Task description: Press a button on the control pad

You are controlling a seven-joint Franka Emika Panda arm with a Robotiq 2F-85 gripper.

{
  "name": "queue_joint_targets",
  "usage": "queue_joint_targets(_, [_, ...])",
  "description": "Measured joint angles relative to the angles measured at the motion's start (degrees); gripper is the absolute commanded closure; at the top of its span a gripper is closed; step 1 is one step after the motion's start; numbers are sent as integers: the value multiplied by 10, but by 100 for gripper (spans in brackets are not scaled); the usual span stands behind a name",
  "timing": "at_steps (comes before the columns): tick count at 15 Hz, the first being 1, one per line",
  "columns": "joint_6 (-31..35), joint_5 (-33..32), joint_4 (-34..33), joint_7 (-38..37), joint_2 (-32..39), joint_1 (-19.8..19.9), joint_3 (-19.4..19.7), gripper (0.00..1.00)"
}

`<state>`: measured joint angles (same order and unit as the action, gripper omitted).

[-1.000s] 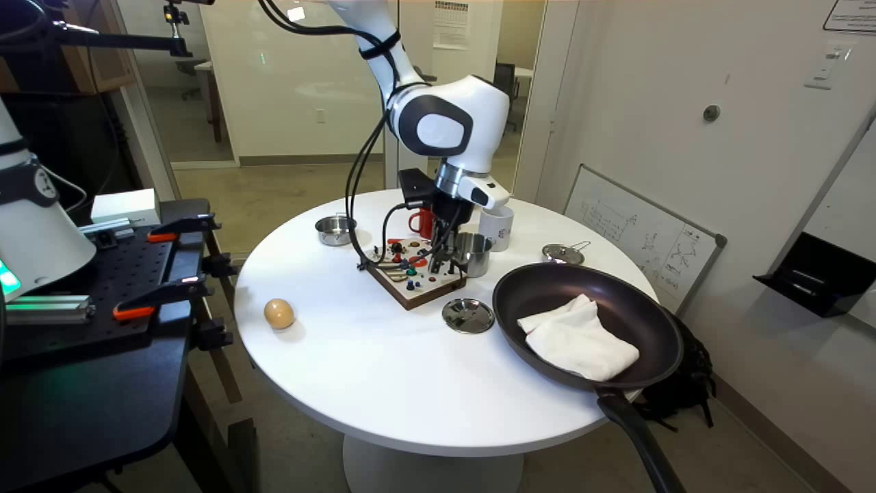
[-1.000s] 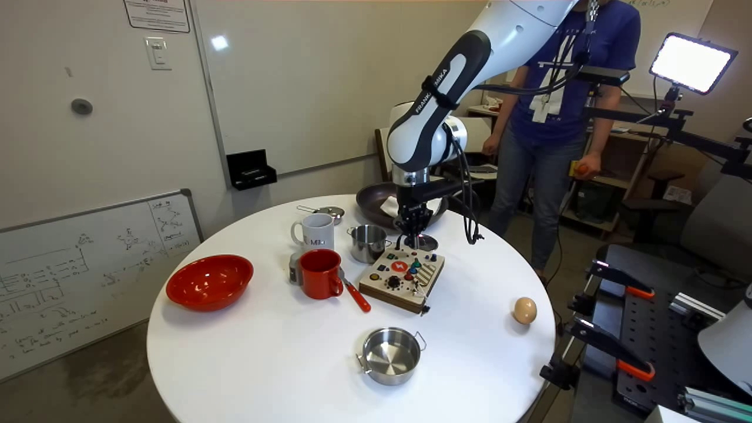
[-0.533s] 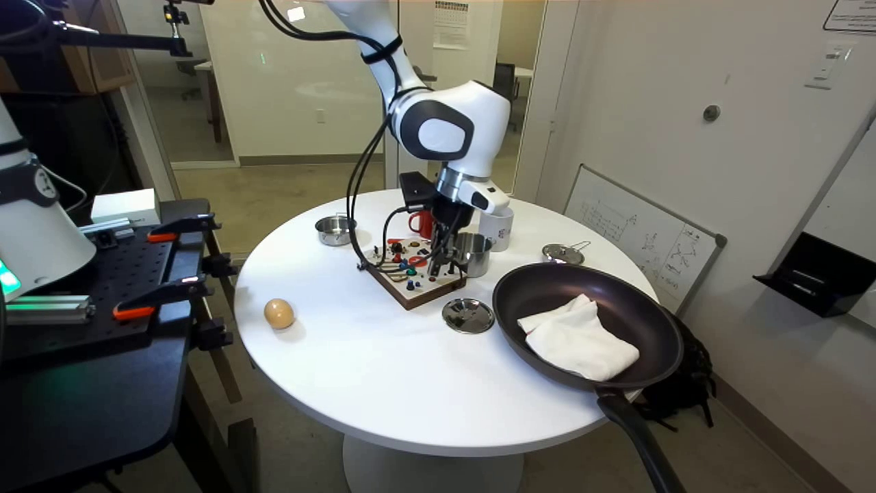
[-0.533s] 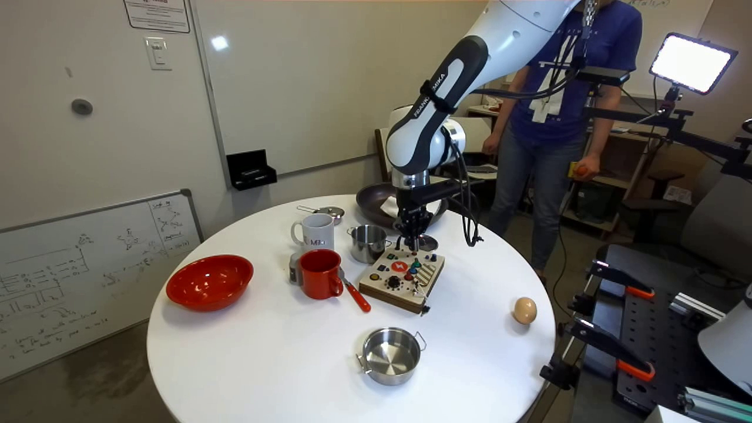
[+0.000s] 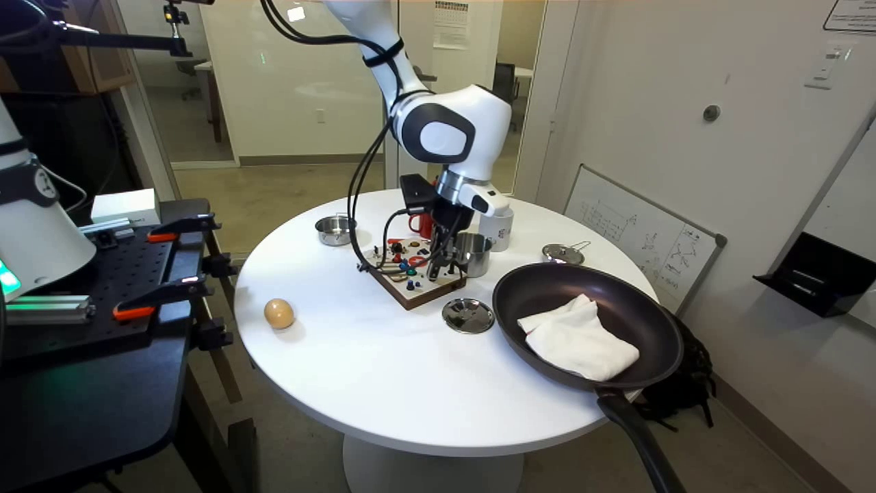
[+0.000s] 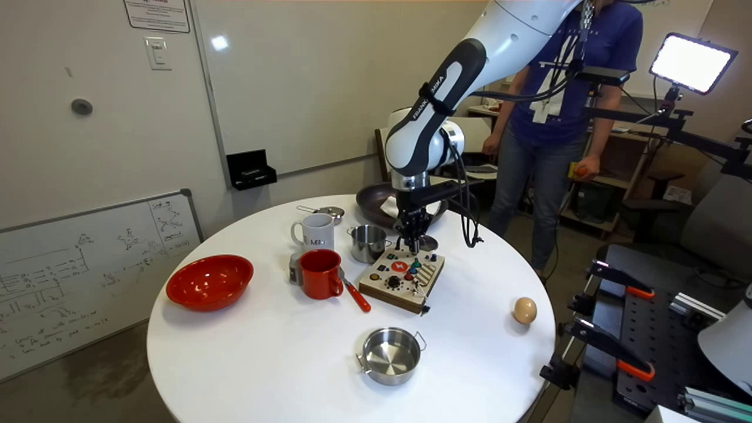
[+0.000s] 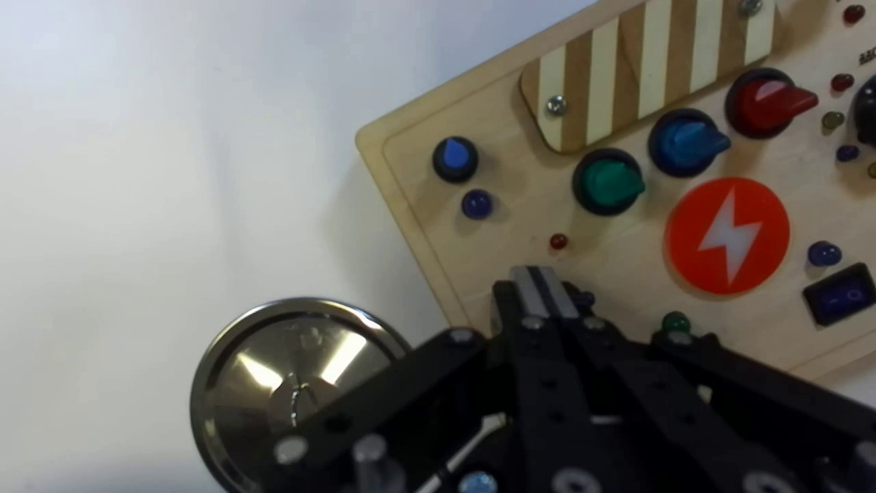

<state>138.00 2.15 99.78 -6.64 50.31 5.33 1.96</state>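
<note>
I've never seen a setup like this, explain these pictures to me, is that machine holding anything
The white machine is a robot arm; the black part at its end is the gripper. Two views come from cameras in the room, the close-up from a camera on the arm's wrist. On the round table are a wooden control pad, a red mug, a red bowl, an egg, and a frying pan holding a white cloth, among other things. The gripper is shut, holding nothing, pointing down at the control pad; whether it touches, I can't tell.
</note>
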Motion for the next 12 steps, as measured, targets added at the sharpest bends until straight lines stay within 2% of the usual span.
queue_joint_targets(12, [-47,0,-38,0,18,3,-2,100])
